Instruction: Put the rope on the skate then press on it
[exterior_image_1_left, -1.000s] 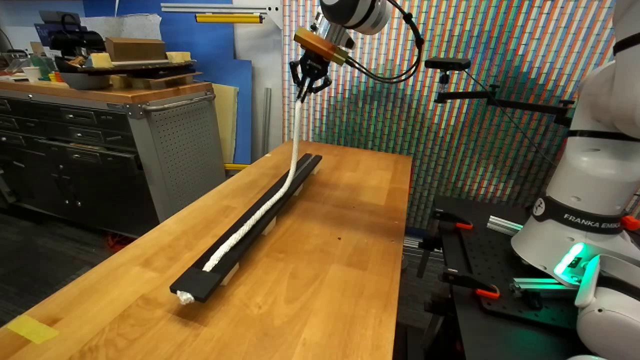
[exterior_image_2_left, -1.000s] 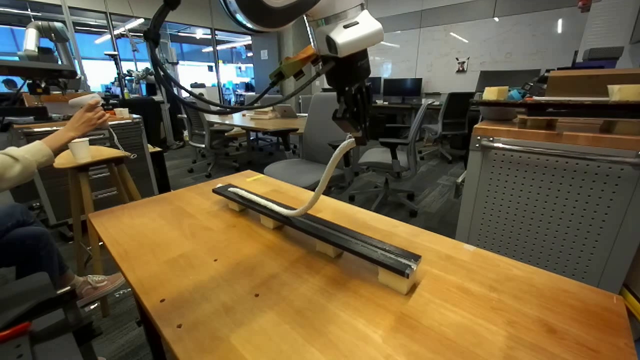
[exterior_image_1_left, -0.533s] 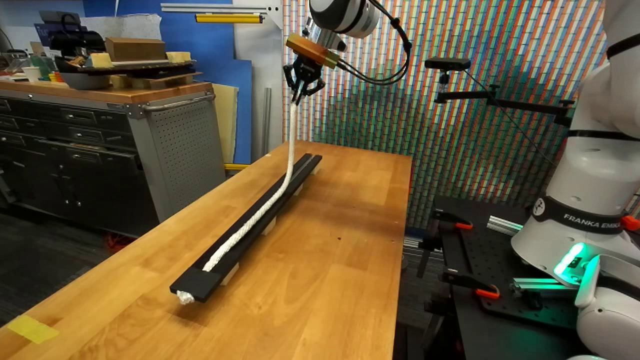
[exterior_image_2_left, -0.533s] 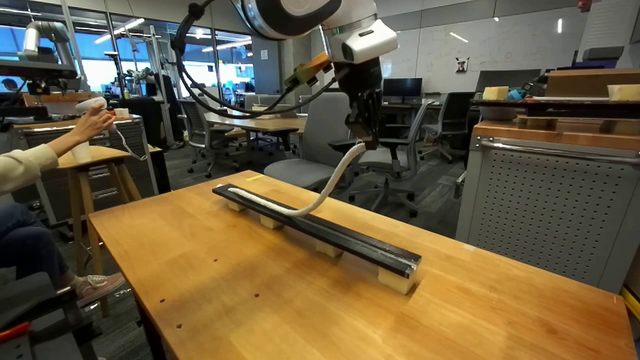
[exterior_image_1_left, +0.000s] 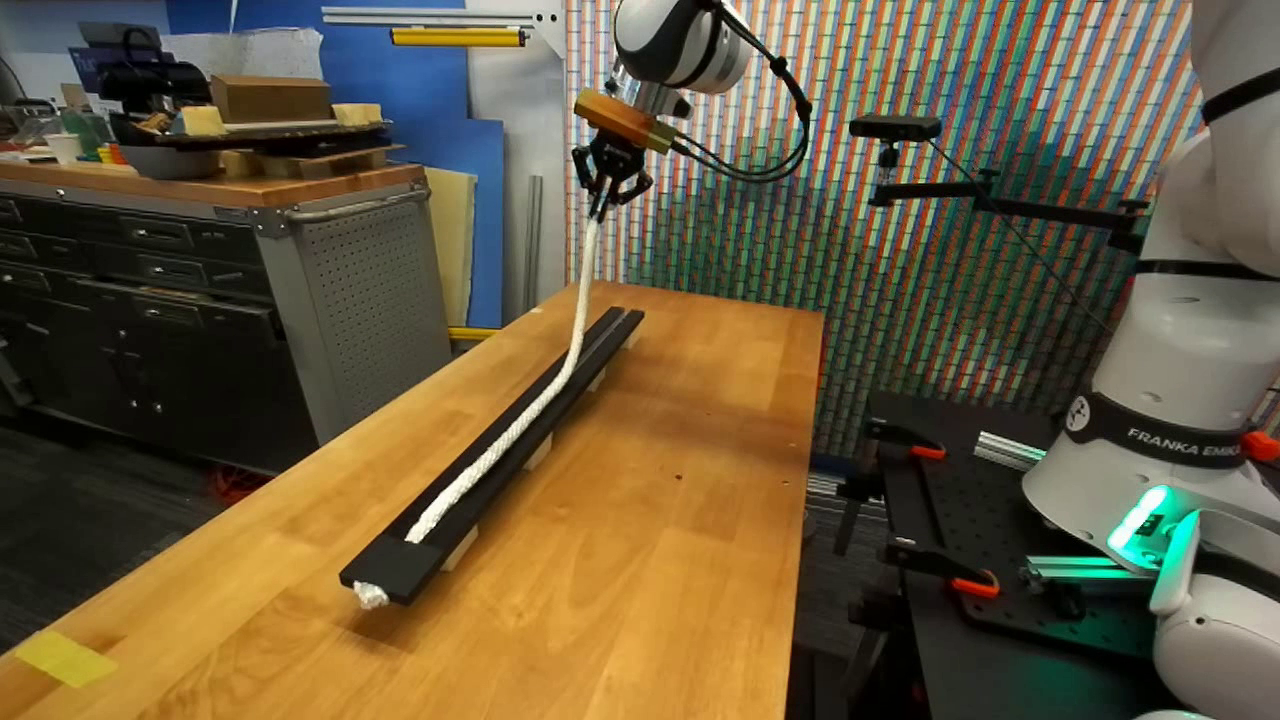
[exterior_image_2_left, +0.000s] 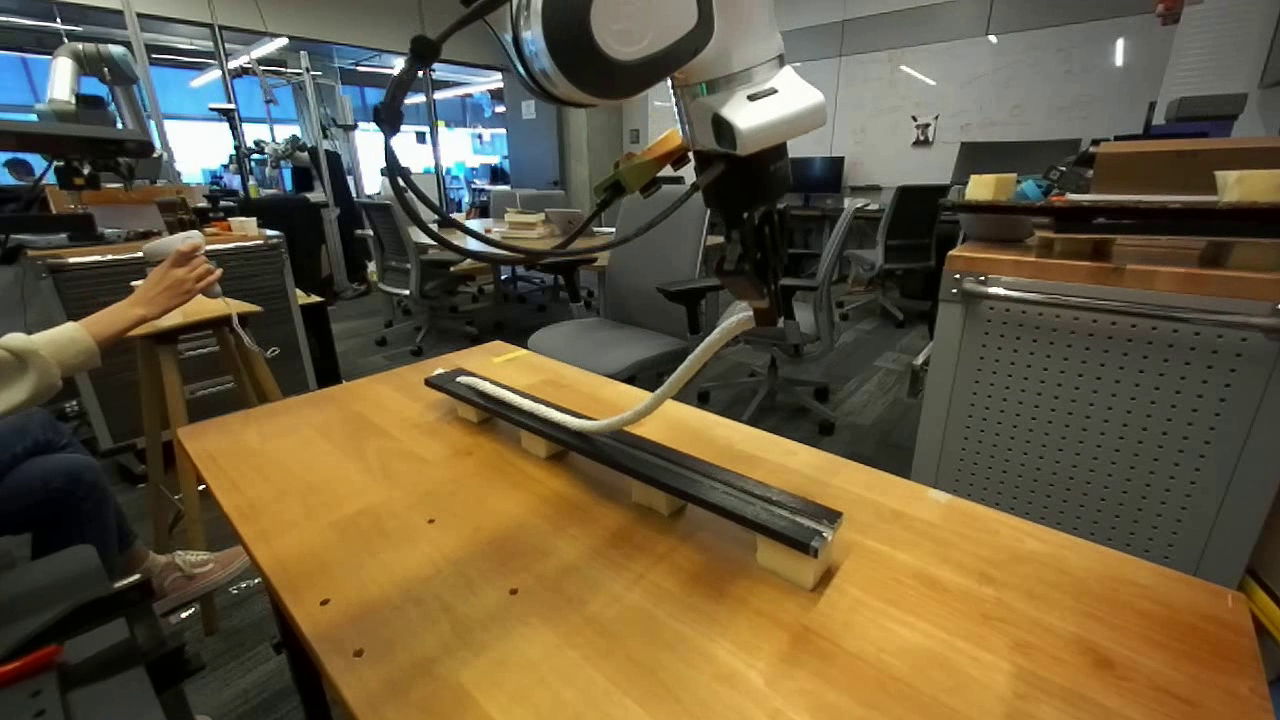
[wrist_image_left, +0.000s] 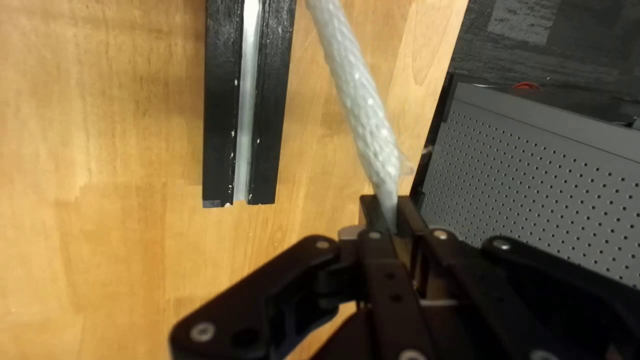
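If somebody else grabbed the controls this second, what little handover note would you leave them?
Gripper: shut on one end of the rope, up in the air.
Rope: part lies along the skate; the rest slopes up to the gripper.
Skate: on blocks on the table.
Done: that part laid.
Left: lay the rest along the skate, then press on it.

Rope (wrist_image_left: 357, 95) braided, coarse; rail (wrist_image_left: 220, 125) grainy, edge-chipped; groove (wrist_image_left: 245, 120) gleams smooth. Table (exterior_image_1_left: 650, 560) looks glossy wood; cabinet (exterior_image_1_left: 370, 260) matt metal.

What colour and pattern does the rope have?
The rope is white, with a braided pattern; this shows best in the wrist view.
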